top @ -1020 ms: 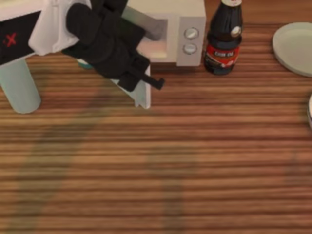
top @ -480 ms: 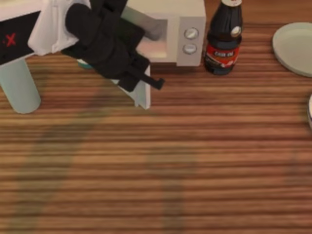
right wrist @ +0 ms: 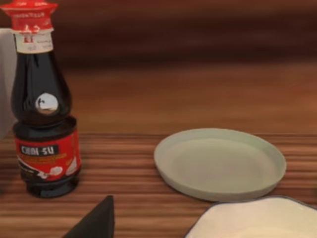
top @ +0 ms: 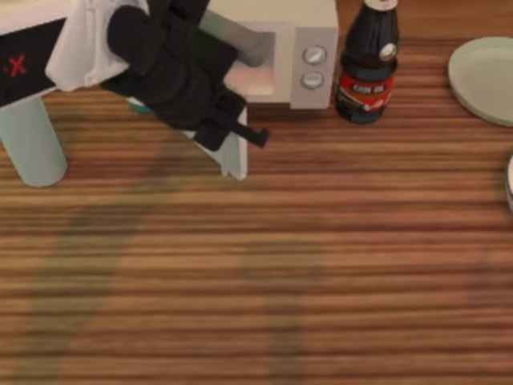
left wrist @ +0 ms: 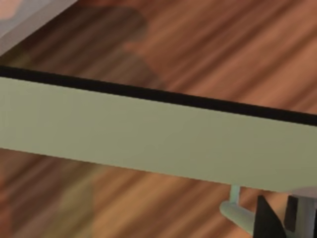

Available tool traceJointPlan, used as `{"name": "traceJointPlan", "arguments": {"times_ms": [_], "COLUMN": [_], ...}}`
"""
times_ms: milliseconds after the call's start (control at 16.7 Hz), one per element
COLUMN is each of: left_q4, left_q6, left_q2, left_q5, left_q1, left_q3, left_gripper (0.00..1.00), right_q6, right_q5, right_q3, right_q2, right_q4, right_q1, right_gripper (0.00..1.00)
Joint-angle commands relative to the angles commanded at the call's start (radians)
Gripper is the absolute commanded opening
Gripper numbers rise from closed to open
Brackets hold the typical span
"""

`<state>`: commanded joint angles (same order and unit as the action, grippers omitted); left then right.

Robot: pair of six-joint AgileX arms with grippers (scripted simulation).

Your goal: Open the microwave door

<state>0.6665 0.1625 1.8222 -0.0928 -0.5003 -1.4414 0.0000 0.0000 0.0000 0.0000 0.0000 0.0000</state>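
left hand [top: 255, 136] clamped on the microwave door [top: 236, 154], swung out edge-on from the microwave [top: 298, 48]

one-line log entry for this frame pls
left gripper: at microwave door edge | door: swung open from microwave | right arm: parked, out of top view

Microwave door [top: 235, 152] swung out onto the tabletop [top: 264, 273], blocking the strip in front of the microwave [top: 276, 48]; left arm and left claw [top: 240, 128] crowd over it. Dark bottle [top: 367, 68] stands just right of the knob panel, pale plate [top: 485, 80] further right, another dish [right wrist: 252, 220] at right edge. Pale cylinder [top: 32, 144] at far left. Whole near half of tabletop open for passage
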Motion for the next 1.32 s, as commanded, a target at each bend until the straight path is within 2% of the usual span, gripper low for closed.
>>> {"name": "traceJointPlan", "arguments": {"times_ms": [180, 600, 1320], "left_q4": [0.002, 0.012, 0.012], "left_q6": [0.011, 0.152, 0.153], "left_q2": [-0.004, -0.049, -0.050], "left_q5": [-0.014, -0.085, -0.085], "left_q1": [0.001, 0.056, 0.057], "left_q3": [0.007, 0.058, 0.058], "left_gripper": [0.00, 0.00, 0.00], "right_q6": [0.000, 0.000, 0.000], "right_q5": [0.000, 0.000, 0.000], "right_q3": [0.000, 0.000, 0.000], "right_q2": [0.000, 0.000, 0.000], "right_q4": [0.000, 0.000, 0.000], "right_q1": [0.000, 0.000, 0.000], "right_gripper": [1.00, 1.00, 1.00]}}
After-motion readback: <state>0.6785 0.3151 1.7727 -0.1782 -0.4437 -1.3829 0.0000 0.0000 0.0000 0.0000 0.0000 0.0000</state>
